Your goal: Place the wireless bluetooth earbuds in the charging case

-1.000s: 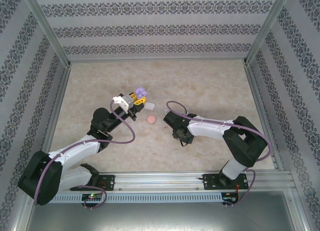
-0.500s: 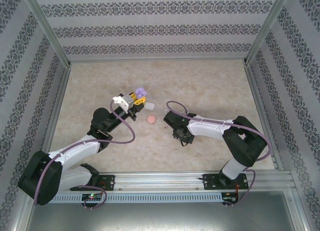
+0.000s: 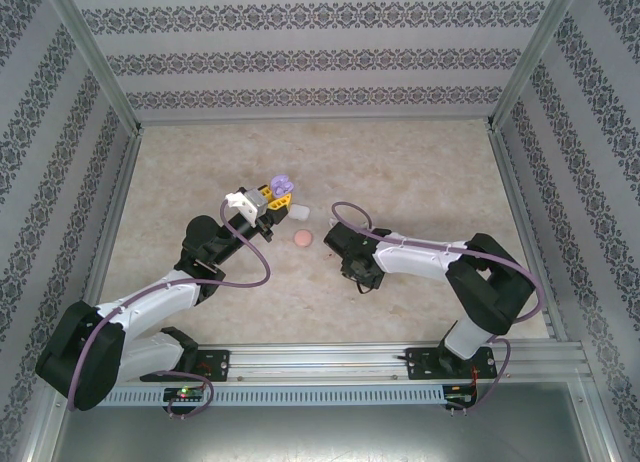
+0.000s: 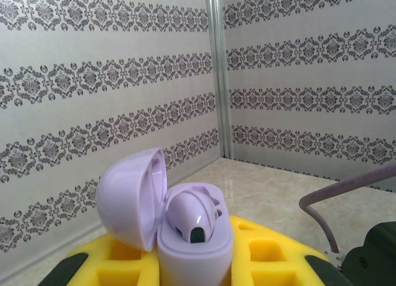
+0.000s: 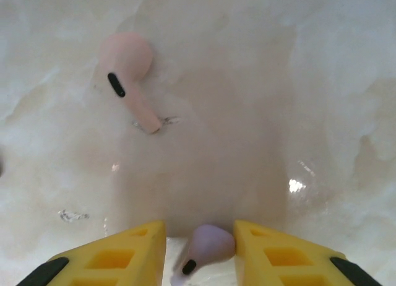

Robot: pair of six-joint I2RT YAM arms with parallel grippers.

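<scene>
Holding the purple charging case point(image 4: 195, 242) up off the table, the left gripper point(image 3: 272, 197) is closed hard on its base, with yellow fingers point(image 4: 297, 262) on either side. The lid point(image 4: 130, 199) is hinged back to the side away from the right arm (judged: wells face up, so nothing blocks a drop-in from above). The seated purple bud point(image 4: 185, 213) rests in one well. The neighbouring well is hidden behind it, so I cannot tell whether it is free.

The right gripper point(image 5: 199, 256) is low over the table point(image 5: 260, 112) and points down. Its jaws are part-way open and straddle the loose purple earbud point(image 5: 209, 244), which lies on the surface. The bud is at or against one finger, and a sliver of table shows beside the other finger point(image 5: 124, 258), so I judge it not yet clamped. The narrow gap makes sense, since something this small would skid out of a wide, fast close.

The pink earbud point(image 5: 129, 72) lies loose beyond the fingertips, well apart from them. From above, a pinkish case point(image 3: 302, 239) and a white case point(image 3: 300, 213) sit between the arms, near the held case.

The step in hand, as I read it, is to pinch the loose purple earbud and pair it with the seated one. The risk is the rounded body squirting sideways as the pads meet.
</scene>
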